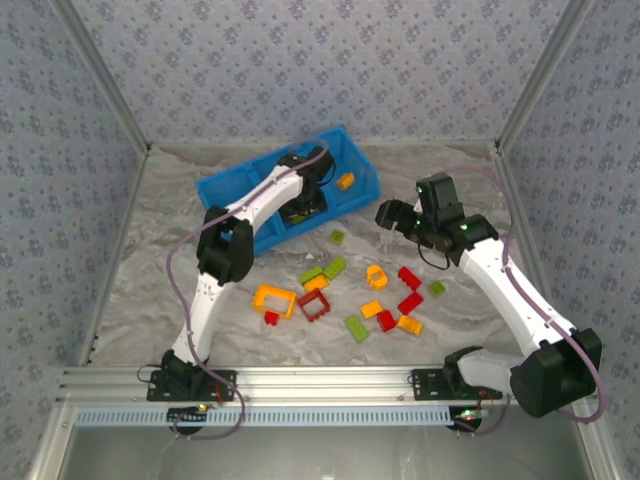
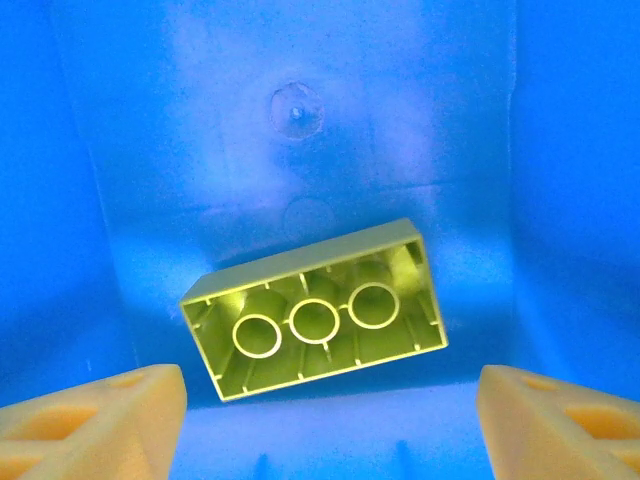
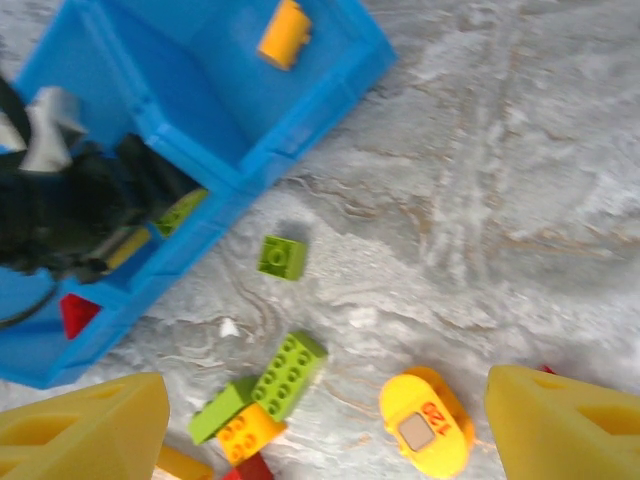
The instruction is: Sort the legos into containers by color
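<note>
A lime green lego (image 2: 315, 320) lies underside up on the blue floor of the bin's middle compartment. My left gripper (image 2: 330, 415) hangs open just short of it, fingers (image 2: 110, 410) clear of the brick; from above, the left gripper (image 1: 303, 208) is inside the blue bin (image 1: 225, 188). An orange lego (image 1: 346, 181) lies in the right compartment and a red lego (image 3: 75, 312) in the left one. My right gripper (image 3: 325, 410) stands open above the table, over a yellow rounded lego (image 3: 425, 420) and a green lego (image 3: 288, 372). From above, the right gripper (image 1: 393, 215) is right of the bin.
Several red, green and orange legos are scattered mid-table, among them an orange frame (image 1: 274, 300), a red frame (image 1: 314, 305) and a small green brick (image 3: 282, 256) near the bin. Patterned walls enclose the table on three sides.
</note>
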You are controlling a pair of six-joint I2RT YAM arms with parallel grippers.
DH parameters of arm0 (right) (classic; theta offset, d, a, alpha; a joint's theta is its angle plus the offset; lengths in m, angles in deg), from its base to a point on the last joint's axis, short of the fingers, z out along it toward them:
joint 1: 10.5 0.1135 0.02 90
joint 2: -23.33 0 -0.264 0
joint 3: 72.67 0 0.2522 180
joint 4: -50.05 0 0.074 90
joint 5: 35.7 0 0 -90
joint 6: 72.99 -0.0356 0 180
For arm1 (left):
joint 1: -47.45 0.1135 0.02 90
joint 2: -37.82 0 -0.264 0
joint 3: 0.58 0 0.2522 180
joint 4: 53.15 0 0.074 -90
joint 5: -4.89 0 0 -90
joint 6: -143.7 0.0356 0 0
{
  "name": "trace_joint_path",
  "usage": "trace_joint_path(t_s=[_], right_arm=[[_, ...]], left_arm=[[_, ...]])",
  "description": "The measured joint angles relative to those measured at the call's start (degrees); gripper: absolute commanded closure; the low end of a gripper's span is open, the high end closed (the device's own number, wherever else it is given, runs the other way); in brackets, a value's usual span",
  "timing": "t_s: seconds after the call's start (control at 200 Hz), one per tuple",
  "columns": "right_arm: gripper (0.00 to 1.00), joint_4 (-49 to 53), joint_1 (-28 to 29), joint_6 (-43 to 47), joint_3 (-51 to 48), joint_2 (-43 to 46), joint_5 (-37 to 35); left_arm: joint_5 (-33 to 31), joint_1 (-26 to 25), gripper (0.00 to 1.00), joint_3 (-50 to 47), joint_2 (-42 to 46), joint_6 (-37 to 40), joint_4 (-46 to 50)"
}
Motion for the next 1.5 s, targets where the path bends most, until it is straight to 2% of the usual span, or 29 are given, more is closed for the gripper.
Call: trace_joint_path(t_s=[0.2,0.435,0.505,0.67,0.794,0.879,1.084,1.274,1.369,1.504], right_arm=[[0.20,6.60,1.33,0.00,-0.02,-0.07,-4.74],[0.23,10.05,10.01,7.28,-1.90,-7.08,-5.25],[0.21,10.86,11.63,10.12,-2.64,-11.45,-4.79],[0.22,11.43,13.40,14.69,-2.56,-19.82,-4.66],[0.22,11.32,12.55,15.58,-1.81,-21.88,-5.16],[0.22,11.26,12.09,15.54,0.09,-21.86,-5.27],[0.22,10.88,12.07,15.10,1.97,-21.27,-5.25],[0.22,10.88,11.76,14.58,1.92,-18.47,-5.25],[0.22,10.80,11.19,14.38,1.64,-17.09,-5.22],[0.21,10.78,10.27,14.29,1.07,-16.72,-4.37]], left_arm=[[-0.20,-0.07,0.15,2.25,0.00,1.75,2.19],[-1.09,-0.39,0.13,1.79,4.07,2.89,3.56],[-1.51,-0.79,0.12,-2.60,9.29,3.50,2.69],[-0.59,-2.21,0.12,-19.58,26.53,3.93,0.00],[1.29,-2.34,0.15,-28.87,32.68,4.35,-2.91],[1.81,-1.31,0.16,-30.36,30.71,4.72,-4.55],[3.91,2.56,0.22,-26.14,19.41,6.10,-10.67],[4.52,2.36,0.32,-26.12,19.19,7.50,-13.22],[4.42,2.25,0.51,-25.99,19.17,8.41,-13.14],[3.58,2.25,0.49,-24.61,19.17,8.83,-12.85]])
